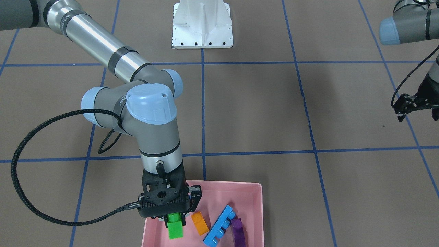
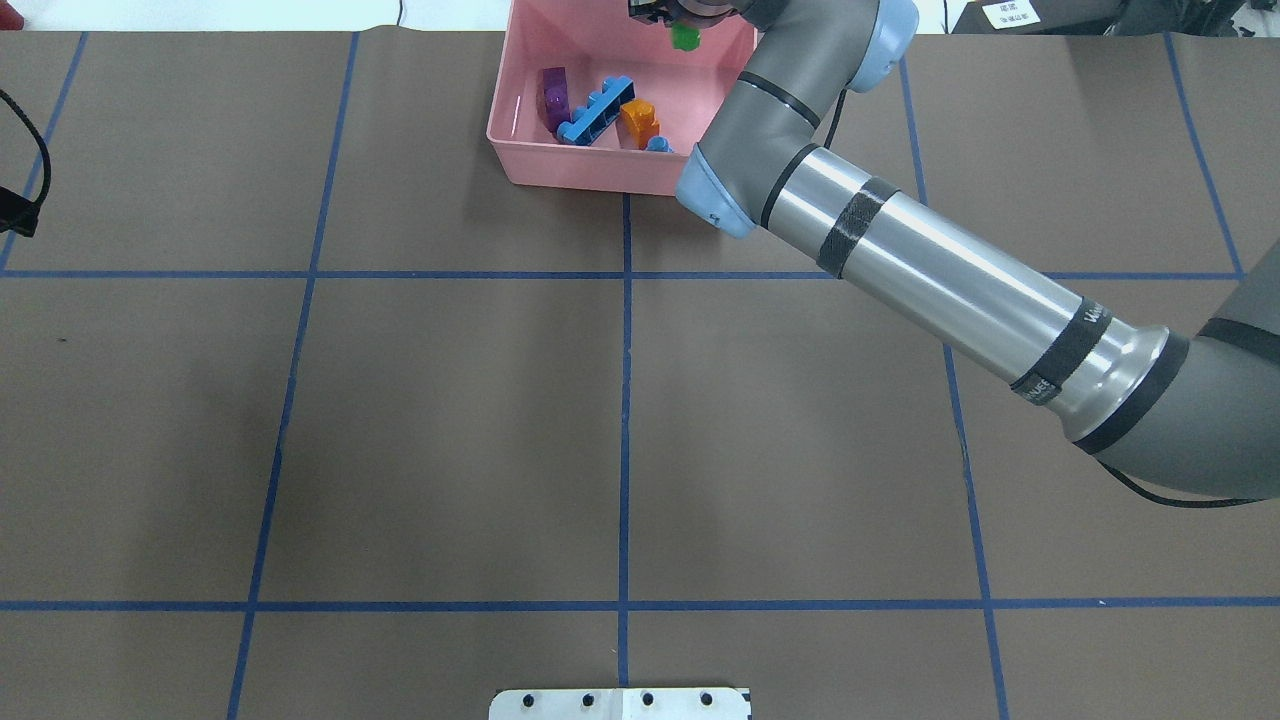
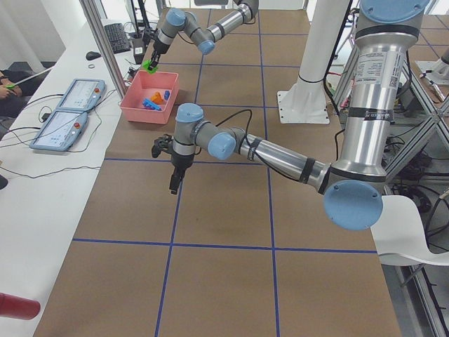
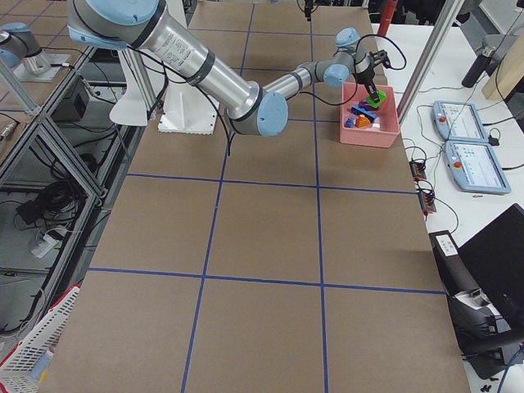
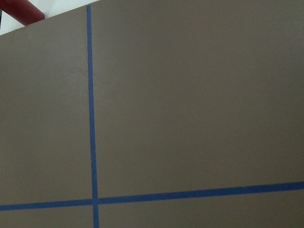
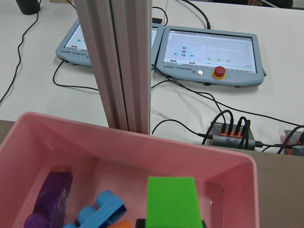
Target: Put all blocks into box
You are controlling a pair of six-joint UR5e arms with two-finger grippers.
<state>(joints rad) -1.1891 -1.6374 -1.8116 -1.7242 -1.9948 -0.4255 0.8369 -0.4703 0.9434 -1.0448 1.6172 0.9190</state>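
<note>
My right gripper [image 1: 175, 219] is shut on the green block [image 1: 175, 229] and holds it over the pink box [image 1: 253, 192] at the table's operator-side edge. The green block also shows in the overhead view [image 2: 685, 38] and the right wrist view [image 6: 171, 197], above the box's floor. Inside the box lie the orange block [image 1: 200, 223], the long light-blue bar [image 1: 219, 230] and the purple block [image 1: 238, 233]. The tiny light-blue block [image 2: 657, 145] sits by the orange one against the box's near wall. My left gripper [image 1: 416, 108] hangs open and empty over bare table, far from the box.
The white metal base [image 1: 202, 24] stands at the robot's side of the table. Blue tape lines [image 1: 203, 103] cross the brown table. Beyond the box, an aluminium post [image 6: 118, 61] and control tablets [image 6: 209, 54] with cables sit on a white bench.
</note>
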